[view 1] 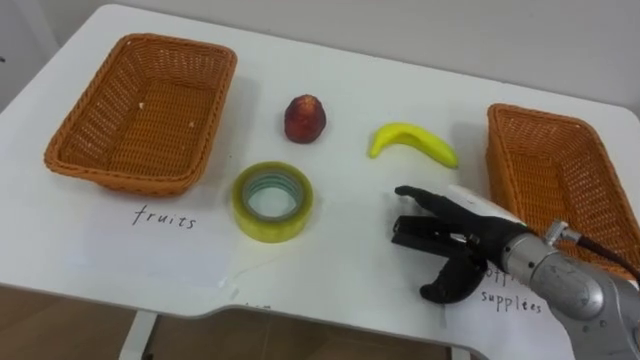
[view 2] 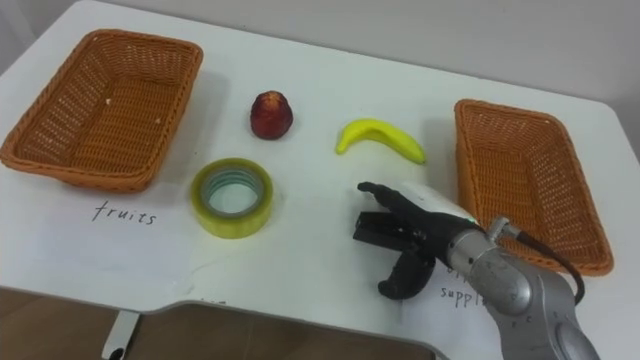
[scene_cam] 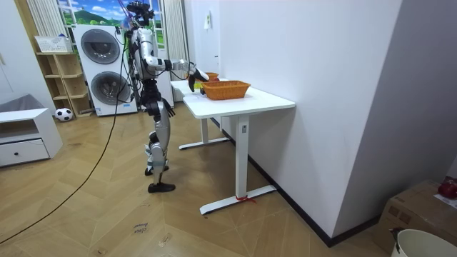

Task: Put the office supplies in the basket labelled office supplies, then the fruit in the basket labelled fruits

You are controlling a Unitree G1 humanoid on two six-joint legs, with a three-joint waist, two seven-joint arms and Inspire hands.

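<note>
Handwritten "fruits" label [view 1: 165, 217] below the left basket [view 1: 95, 165], "supplies" label [view 1: 510, 300] beside the right hand [view 1: 455, 238] over the bench [view 1: 350, 60]. Fingers [view 1: 420, 195] slack, empty; banana [view 1: 412, 142] just beyond, tape roll [view 1: 272, 228] leftward.

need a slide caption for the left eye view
Right hand open near the banana; red fruit and tape roll lie between left basket and right basket

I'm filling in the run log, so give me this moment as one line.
left basket, right basket: empty | banana, red fruit, tape roll: unsorted between them | right hand: open, empty, near banana
</note>
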